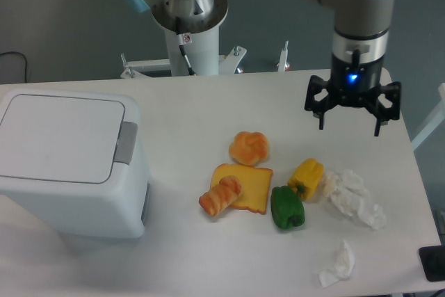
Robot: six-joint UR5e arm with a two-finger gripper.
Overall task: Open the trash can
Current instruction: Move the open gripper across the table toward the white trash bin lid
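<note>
The trash can (66, 161) is a large boxy white bin at the left of the table. Its flat lid (59, 137) lies shut, and the grey latch button (126, 142) sits on its right edge. My gripper (350, 129) hangs far to the right, above the table near the back right. It points downward with its black fingers (321, 120) spread wide and nothing between them. It is well apart from the bin.
Between bin and gripper lie an orange bun (249, 147), a toast slice (245, 187), a croissant (220, 196), a green pepper (287, 207) and a yellow pepper (306, 177). Crumpled white tissues (354, 196) lie at the right. The arm's base (188, 26) stands behind the table.
</note>
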